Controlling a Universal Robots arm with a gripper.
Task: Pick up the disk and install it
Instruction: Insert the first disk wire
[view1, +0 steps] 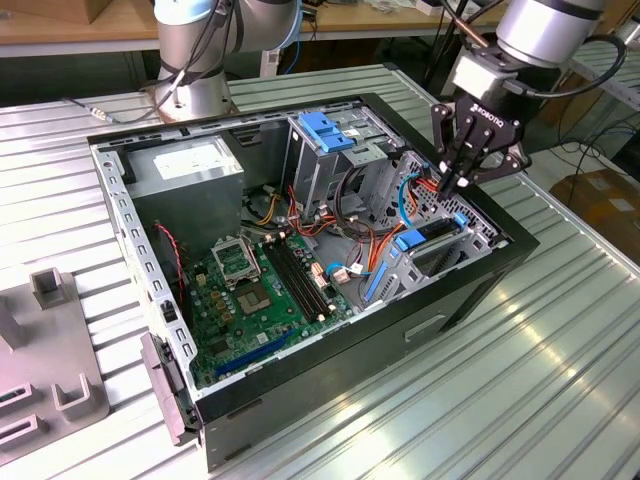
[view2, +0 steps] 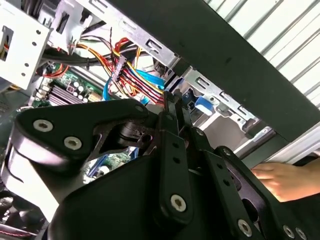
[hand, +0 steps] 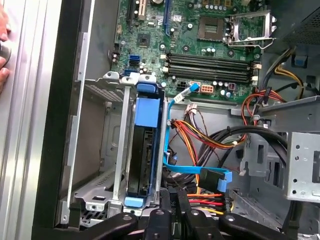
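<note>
The disk (hand: 145, 150) stands on edge in a metal bay (hand: 95, 145) at the case's near corner, edged by its blue carrier frame. In the exterior view the disk (view1: 432, 238) sits low in the bay on that view's right, with my gripper (view1: 452, 183) just above its far end. The two fingers are nearly shut, most likely with something thin between them. In the first wrist view the gripper (hand: 172, 212) hangs over the disk's end, next to the blue data cable (hand: 192, 172). The second wrist view shows the nearly shut fingertips (view2: 172, 102) over bundled wires.
The open black computer case (view1: 470, 290) lies on a slatted metal table (view1: 540, 380). Inside are a motherboard (view1: 250, 290), a grey power-supply box (view1: 190, 170), a drive cage with a blue bracket (view1: 325, 130) and loose cables (view1: 350, 235). A person's hand (view2: 285, 180) rests outside the case wall.
</note>
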